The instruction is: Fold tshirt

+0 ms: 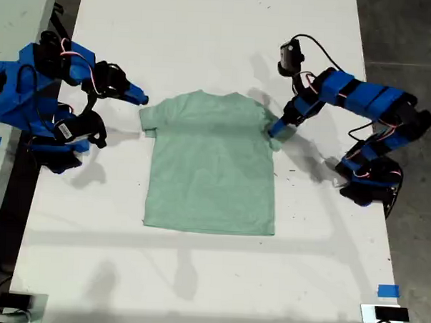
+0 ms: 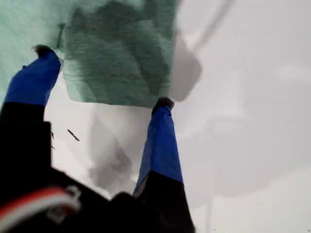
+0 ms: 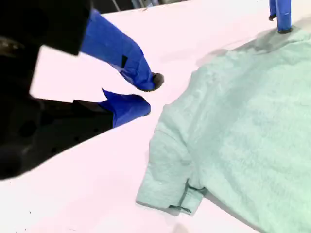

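The pale mint-green tshirt [image 1: 212, 165] lies flat on the white table [image 1: 207, 32], collar toward the far edge. My first gripper [image 1: 278, 128] is at the sleeve on the exterior view's right. In the first wrist view this gripper [image 2: 104, 76] stands open, and the sleeve [image 2: 116, 53] lies between its two blue fingers [image 2: 160, 141]. My second gripper [image 1: 139, 99] hovers just off the sleeve on the exterior view's left. It [image 3: 149, 94] is open a little with nothing between its tips, a short way from that sleeve [image 3: 170, 179].
Both arm bases stand on the table, one at each side of the exterior view. A strip of blue tape [image 1: 388, 291] marks the near corner at the exterior view's right. Dark floor [image 1: 407, 41] lies beyond that side's table edge.
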### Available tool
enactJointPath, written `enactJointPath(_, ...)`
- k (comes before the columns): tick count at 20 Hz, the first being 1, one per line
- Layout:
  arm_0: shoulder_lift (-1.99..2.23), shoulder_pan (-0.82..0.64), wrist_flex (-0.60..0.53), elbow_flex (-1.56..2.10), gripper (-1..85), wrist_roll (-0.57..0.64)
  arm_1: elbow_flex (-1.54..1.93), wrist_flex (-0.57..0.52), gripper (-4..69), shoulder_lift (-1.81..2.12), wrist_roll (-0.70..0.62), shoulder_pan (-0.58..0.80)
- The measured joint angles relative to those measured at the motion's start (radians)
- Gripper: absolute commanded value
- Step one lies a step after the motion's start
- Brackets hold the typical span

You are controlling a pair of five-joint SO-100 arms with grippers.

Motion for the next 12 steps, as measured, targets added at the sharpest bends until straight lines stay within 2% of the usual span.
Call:
enactJointPath(3,0.0,0.0,0.0,0.02,6.0,0.0,0.003,-0.043,39.9,-0.103,-0.002,0.044)
enactJointPath(5,0.0,0.0,0.0,0.026,6.1,0.0,-0.025,-0.038,36.7,-0.173,-0.002,0.044)
enactJointPath(6,0.0,0.0,0.0,0.031,6.1,0.0,-0.041,-0.038,33.2,-0.192,-0.002,0.044)
enactJointPath(7,0.0,0.0,0.0,0.032,6.1,0.0,-0.055,-0.037,25.1,-0.206,-0.003,0.048)
enactJointPath(8,0.0,0.0,0.0,0.034,6.2,0.0,-0.074,-0.037,13.3,-0.222,-0.012,0.049)
enactJointPath(9,0.0,0.0,0.0,0.037,6.2,0.0,-0.092,-0.028,8.2,-0.236,-0.015,0.051)
enactJointPath(11,0.0,0.0,0.0,0.04,6.2,0.0,-0.129,-0.018,3.5,-0.252,-0.017,0.051)
enactJointPath(12,0.0,0.003,0.0,0.044,6.2,-0.002,-0.143,-0.008,-1.2,-0.262,-0.017,0.051)
